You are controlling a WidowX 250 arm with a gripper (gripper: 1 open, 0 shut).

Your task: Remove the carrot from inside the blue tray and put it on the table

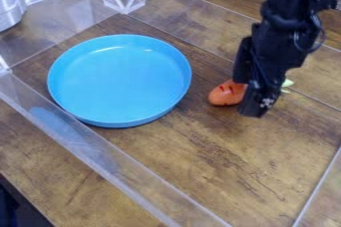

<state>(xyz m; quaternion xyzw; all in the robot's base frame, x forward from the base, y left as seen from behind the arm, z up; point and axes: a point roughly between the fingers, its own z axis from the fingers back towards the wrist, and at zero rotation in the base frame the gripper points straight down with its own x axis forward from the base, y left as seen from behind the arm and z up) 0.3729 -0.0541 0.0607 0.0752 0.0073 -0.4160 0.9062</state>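
Well — carrot (228, 94) leaves rightward — tilted

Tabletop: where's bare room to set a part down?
Bare wood on the table: below the blue tray and carrot, right of the clear strip. Crowded: beside the tray's right rim, where carrot and gripper sit.

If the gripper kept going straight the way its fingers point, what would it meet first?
Probably the table, just beside the carrot; depth is unclear, so the gripper might brush the carrot first.
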